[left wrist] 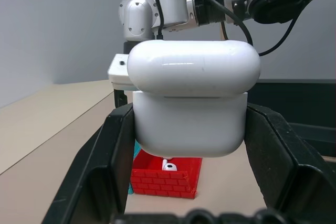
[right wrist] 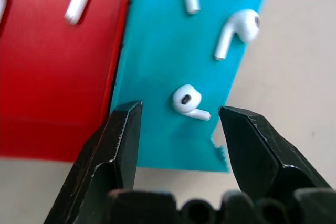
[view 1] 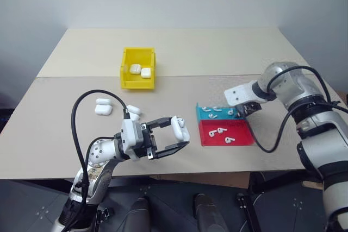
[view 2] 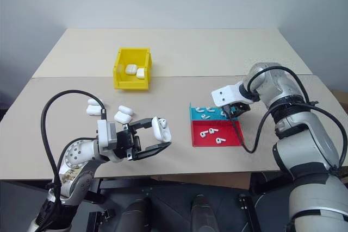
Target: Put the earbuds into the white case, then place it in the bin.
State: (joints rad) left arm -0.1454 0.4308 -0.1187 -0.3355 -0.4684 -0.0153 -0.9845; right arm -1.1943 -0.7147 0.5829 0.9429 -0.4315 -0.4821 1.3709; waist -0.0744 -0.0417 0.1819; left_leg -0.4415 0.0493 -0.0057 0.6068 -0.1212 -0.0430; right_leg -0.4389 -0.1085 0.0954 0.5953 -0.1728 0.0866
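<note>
Head cam: left gripper [view 1: 181, 137] is pinching a white case [view 1: 180, 127] above the near table edge, while the right gripper [view 1: 246, 110] hangs over the blue tray [view 1: 203, 113]. The bin [view 1: 124, 71] sits further back with two cases in it.

Left wrist: the held case's lid looks open.

Right wrist: jaws spread around one of the earbuds [right wrist: 187, 101] on the blue tray. I'd say it's the earbud-picking step; next it needs to drop down and close. No readable writing anywhere.

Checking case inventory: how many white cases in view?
5. Two in the yellow bin: and. Two on the table: and. One held in the left gripper. None looks hidden.
</note>
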